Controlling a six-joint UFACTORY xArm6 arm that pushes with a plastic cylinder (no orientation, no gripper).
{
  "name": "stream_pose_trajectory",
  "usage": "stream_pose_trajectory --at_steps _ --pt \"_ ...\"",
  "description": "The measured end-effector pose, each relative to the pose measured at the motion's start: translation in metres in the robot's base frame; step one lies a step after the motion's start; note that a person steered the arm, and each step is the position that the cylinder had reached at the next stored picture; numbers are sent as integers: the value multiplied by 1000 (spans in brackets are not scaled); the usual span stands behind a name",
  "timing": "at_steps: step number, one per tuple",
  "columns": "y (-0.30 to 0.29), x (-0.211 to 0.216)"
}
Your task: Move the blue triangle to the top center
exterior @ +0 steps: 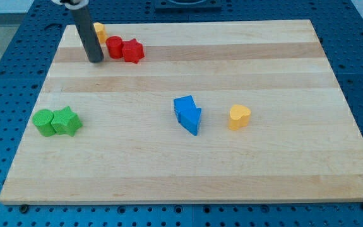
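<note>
The blue triangle (pixel 191 118) lies near the middle of the wooden board (pixel 187 164), touching a blue block (pixel 183 106) just above and to its left. My tip (pixel 95 60) is at the board's top left, far up and left of the blue triangle. The rod stands just left of a red cylinder (pixel 114 46).
A red star (pixel 132 50) sits right of the red cylinder. A yellow block (pixel 99 30) is partly hidden behind the rod. A yellow heart (pixel 238 116) lies right of the blue triangle. A green block (pixel 43 121) and a green star (pixel 67 121) touch at the left.
</note>
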State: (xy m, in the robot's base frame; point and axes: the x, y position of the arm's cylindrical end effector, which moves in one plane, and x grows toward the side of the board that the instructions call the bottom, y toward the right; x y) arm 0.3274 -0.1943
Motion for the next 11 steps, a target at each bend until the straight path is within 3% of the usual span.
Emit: stream_pose_trajectory --at_steps 2,5,6,9,11 --pt "19 31" --pt "90 175" --pt "126 200" --pt "246 155" --pt "264 131"
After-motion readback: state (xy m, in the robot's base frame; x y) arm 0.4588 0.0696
